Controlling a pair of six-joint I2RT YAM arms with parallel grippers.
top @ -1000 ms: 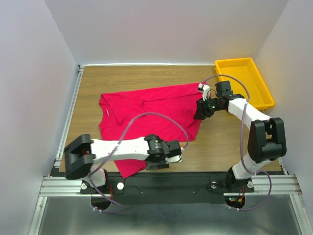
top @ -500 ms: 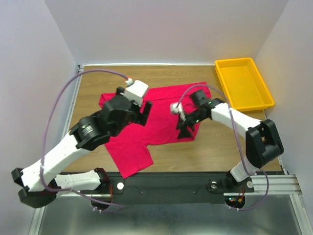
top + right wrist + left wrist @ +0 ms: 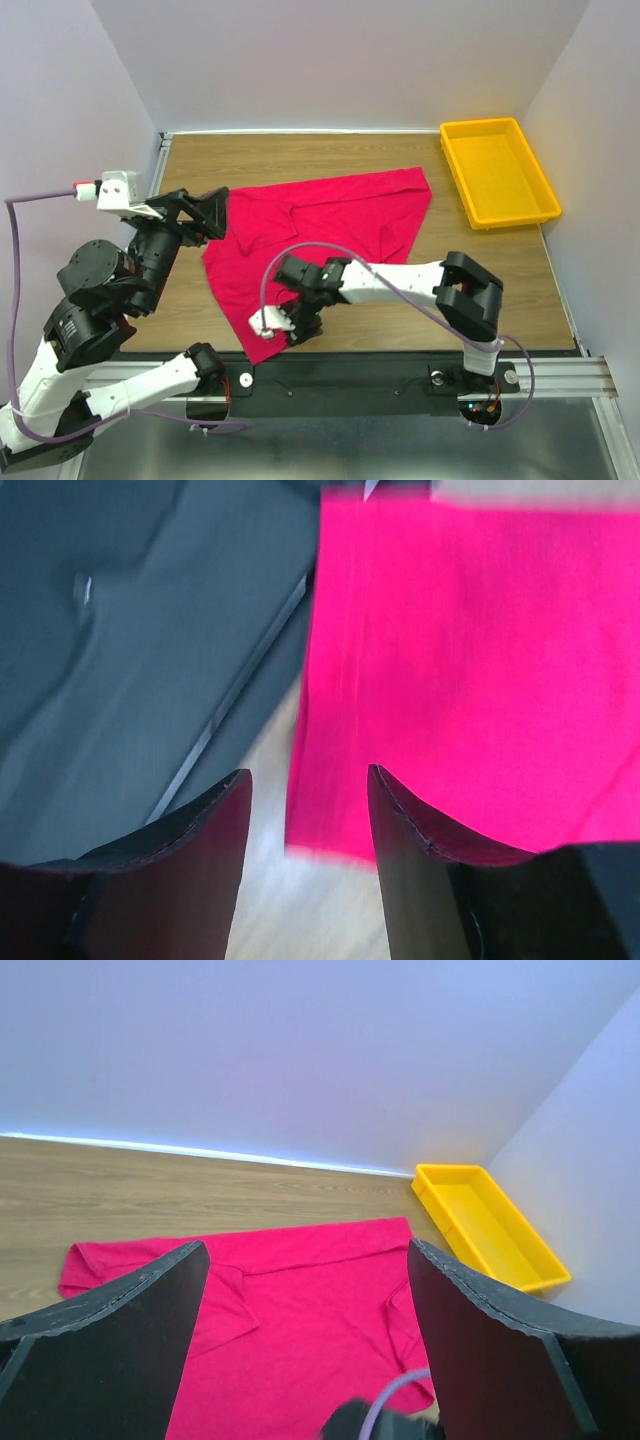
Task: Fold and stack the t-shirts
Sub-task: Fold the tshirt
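Observation:
The crimson-red t-shirt (image 3: pixel 330 220) lies spread on the wooden table, with a sleeve fold near its middle and its near hem corner by the front edge. My left gripper (image 3: pixel 205 213) is raised high over the shirt's left edge, open and empty. The left wrist view looks down on the t-shirt (image 3: pixel 300 1300) between the wide-open left gripper (image 3: pixel 305 1260). My right gripper (image 3: pixel 296 328) is low at the near hem corner, open. In the blurred right wrist view the t-shirt corner (image 3: pixel 470 660) lies just beyond the right gripper (image 3: pixel 308 780), not held.
A yellow plastic tray (image 3: pixel 497 170) stands at the back right of the table and also shows in the left wrist view (image 3: pixel 480 1220). The black base rail (image 3: pixel 350 365) runs along the front edge, close to the right gripper, and appears in the right wrist view (image 3: pixel 150 630).
The left arm rose from the front edge, crossed over the shirt and now stands high at the left. The right arm swept from the shirt's far right corner to its near hem. The shirt lies flatter.

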